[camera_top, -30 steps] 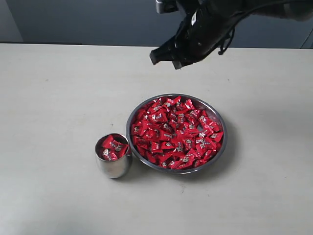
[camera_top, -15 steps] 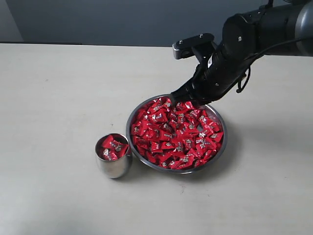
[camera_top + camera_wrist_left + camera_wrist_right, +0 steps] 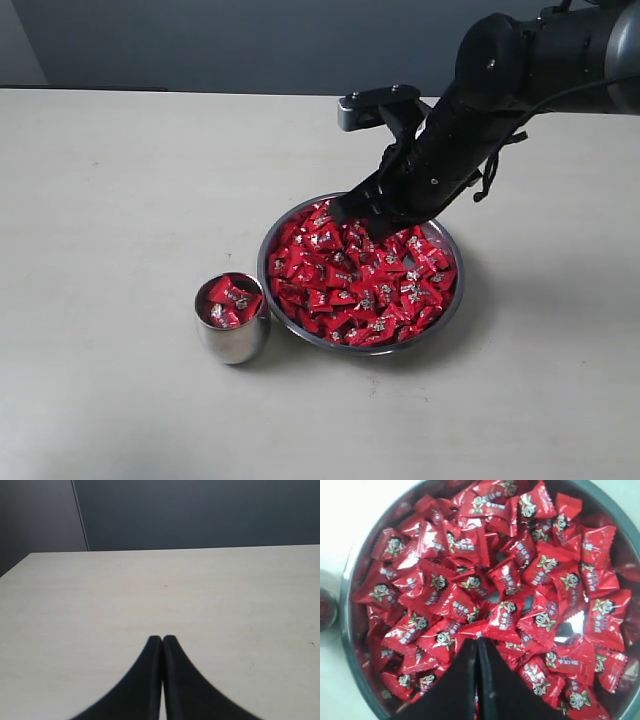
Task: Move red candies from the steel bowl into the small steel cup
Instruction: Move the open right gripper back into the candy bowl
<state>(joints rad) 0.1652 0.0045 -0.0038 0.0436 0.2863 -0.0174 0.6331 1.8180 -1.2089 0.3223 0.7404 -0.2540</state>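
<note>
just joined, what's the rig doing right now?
The right gripper is low over the far side of the steel bowl, fingers closed together with their tips above the pile of red candies. No candy is visibly pinched between them. The small steel cup stands beside the bowl on the table and already holds a few candies. The left gripper is shut over bare table, with neither bowl nor cup in its view.

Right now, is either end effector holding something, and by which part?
Nothing visible. The left end effector is shut above the table; the right end effector is shut, tips above the red candies in the steel bowl.
</note>
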